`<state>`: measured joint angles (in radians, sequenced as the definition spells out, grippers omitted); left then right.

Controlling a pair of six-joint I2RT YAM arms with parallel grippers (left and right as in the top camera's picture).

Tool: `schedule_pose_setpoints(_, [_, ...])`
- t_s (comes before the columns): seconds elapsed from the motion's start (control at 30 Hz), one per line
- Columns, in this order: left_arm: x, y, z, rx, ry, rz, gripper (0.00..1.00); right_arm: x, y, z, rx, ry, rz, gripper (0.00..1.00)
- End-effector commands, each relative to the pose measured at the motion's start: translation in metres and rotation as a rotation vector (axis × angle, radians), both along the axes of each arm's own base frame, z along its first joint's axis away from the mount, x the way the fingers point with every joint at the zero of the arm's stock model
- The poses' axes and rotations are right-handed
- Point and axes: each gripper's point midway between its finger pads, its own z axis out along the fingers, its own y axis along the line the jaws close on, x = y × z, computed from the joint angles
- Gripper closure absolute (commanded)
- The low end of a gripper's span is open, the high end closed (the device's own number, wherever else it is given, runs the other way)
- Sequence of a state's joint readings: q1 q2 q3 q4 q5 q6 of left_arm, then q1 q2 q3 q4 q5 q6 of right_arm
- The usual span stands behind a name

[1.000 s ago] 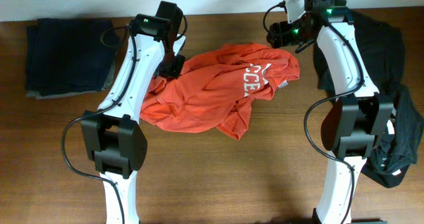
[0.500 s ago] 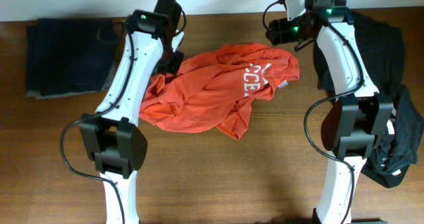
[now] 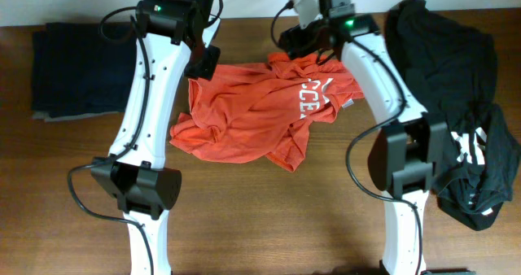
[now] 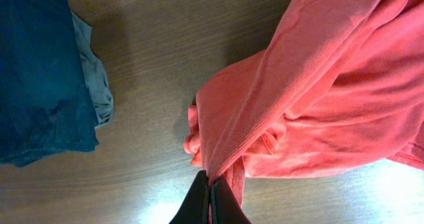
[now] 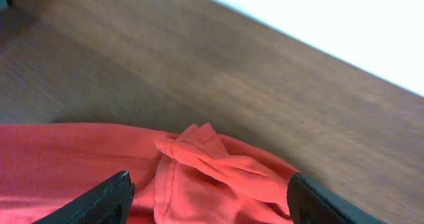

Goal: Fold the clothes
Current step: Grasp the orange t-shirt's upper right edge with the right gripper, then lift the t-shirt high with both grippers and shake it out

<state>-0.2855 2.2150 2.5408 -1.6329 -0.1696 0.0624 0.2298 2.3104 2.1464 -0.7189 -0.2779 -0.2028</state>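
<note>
The orange shirt (image 3: pixel 252 116) is pinched at its far left corner by the closed left claw (image 4: pixel 211 199). The right claw (image 5: pixel 209 201) is held open over the shirt's far edge.

Crumpled at the middle of the counter (image 3: pixel 269 218), the orange-red shirt (image 3: pixel 260 116) shows part of its white lettering on its right side, its upper-left edge drawn taut and pinched in my left tool (image 4: pixel 211 196). The black garments (image 3: pixel 444 59) with white print lie heaped, unfolded, along the right edge.
</note>
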Motion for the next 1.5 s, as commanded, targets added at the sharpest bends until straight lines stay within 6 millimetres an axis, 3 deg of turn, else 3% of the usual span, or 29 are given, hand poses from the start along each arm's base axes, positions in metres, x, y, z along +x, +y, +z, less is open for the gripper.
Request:
schedule_pose_setpoints(0.0, [-0.001, 0.002, 0.013, -0.002, -0.035, 0.013, 0.99, 0.002, -0.001, -0.035, -0.032, 0.046, -0.004, 0.21])
schedule_pose_setpoints(0.13, [-0.001, 0.002, 0.013, -0.002, -0.034, 0.012, 0.99, 0.002, 0.006, -0.058, -0.037, 0.075, 0.007, 0.19])
schedule_pose_setpoints(0.57, [0.000, 0.002, 0.013, -0.003, -0.038, 0.013, 0.99, -0.002, 0.046, -0.058, -0.007, 0.042, 0.086, 0.16])
schedule_pose_setpoints(0.73, [-0.001, 0.002, 0.013, -0.001, -0.034, 0.013, 0.99, 0.002, 0.055, -0.074, -0.009, 0.031, 0.095, 0.18])
schedule_pose_setpoints(0.87, [-0.001, 0.003, 0.013, -0.001, -0.035, 0.013, 0.99, 0.014, 0.047, -0.089, -0.043, 0.013, 0.041, 0.34])
schedule_pose_setpoints(1.0, [0.000, 0.004, 0.013, 0.005, -0.037, 0.015, 0.99, 0.020, 0.038, -0.091, -0.081, -0.007, 0.005, 0.44])
schedule_pose_setpoints(1.13, [0.000, 0.007, 0.014, 0.026, -0.043, 0.021, 0.99, 0.027, 0.027, -0.090, -0.068, -0.008, -0.035, 0.68])
schedule_pose_setpoints(1.27, [0.004, 0.010, 0.015, 0.043, -0.060, 0.028, 1.00, 0.039, 0.004, -0.068, -0.021, -0.013, -0.109, 0.95])
schedule_pose_setpoints(1.4, [0.014, 0.011, 0.019, 0.049, -0.107, 0.035, 1.00, 0.046, -0.018, -0.021, 0.002, -0.045, -0.139, 0.96])
schedule_pose_setpoints(1.47, [0.024, 0.013, 0.024, 0.061, -0.153, 0.046, 0.99, 0.046, -0.031, 0.012, 0.008, -0.070, -0.158, 0.96])
